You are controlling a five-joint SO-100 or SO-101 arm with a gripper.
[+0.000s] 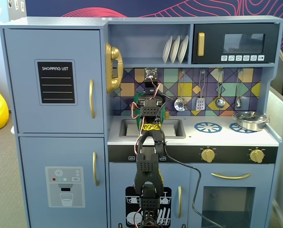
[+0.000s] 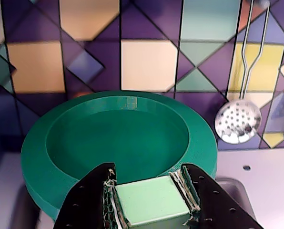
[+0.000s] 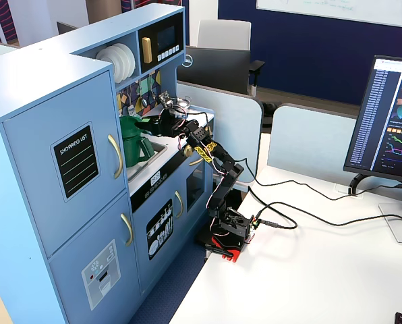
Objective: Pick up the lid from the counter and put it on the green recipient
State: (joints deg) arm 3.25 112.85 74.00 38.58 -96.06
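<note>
In the wrist view my gripper is shut on the pale-green tab handle of the lid, a dark-green round disc with a raised outer ring, held level in front of the tiled back wall. In a fixed view the lid is at the top of the green recipient, which stands by the sink, and the gripper is just to its right. I cannot tell whether the lid rests on the rim or hovers above it. In the other fixed view the arm hides both, apart from a green sliver.
A shiny steel pot sits on the right burner beside a blue burner ring. The sink lies under the arm. A skimmer and other utensils hang on the back wall. A shelf with plates is overhead.
</note>
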